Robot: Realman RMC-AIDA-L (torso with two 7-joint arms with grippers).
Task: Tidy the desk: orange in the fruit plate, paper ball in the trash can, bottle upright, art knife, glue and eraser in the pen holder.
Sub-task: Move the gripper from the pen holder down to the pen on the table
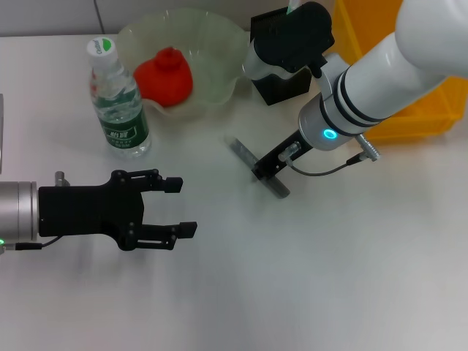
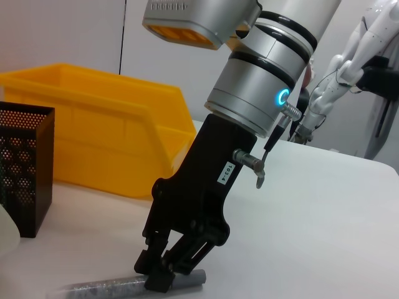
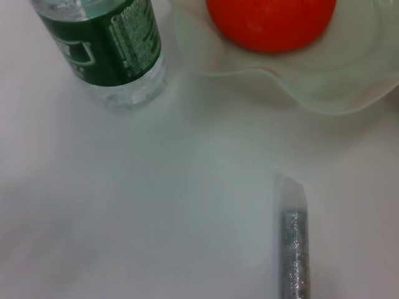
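The grey glue [image 1: 276, 186] lies flat on the table. My right gripper [image 1: 262, 172] reaches down onto its middle, fingers closed around it, as the left wrist view shows at the glue [image 2: 106, 288]. The orange [image 1: 164, 77] sits in the fruit plate [image 1: 219, 36]. The bottle [image 1: 117, 99] stands upright to the plate's left. The black pen holder [image 1: 281, 86] is half hidden behind my right arm, and a mint-green tip [image 1: 292, 6], likely the art knife, shows above it. My left gripper [image 1: 183, 206] hovers open at the left. The eraser and paper ball are out of view.
The yellow trash can [image 1: 420, 121] stands at the back right, just beyond the pen holder [image 2: 22, 168]. My right arm crosses above the holder and part of the bin. White tabletop stretches across the front and right.
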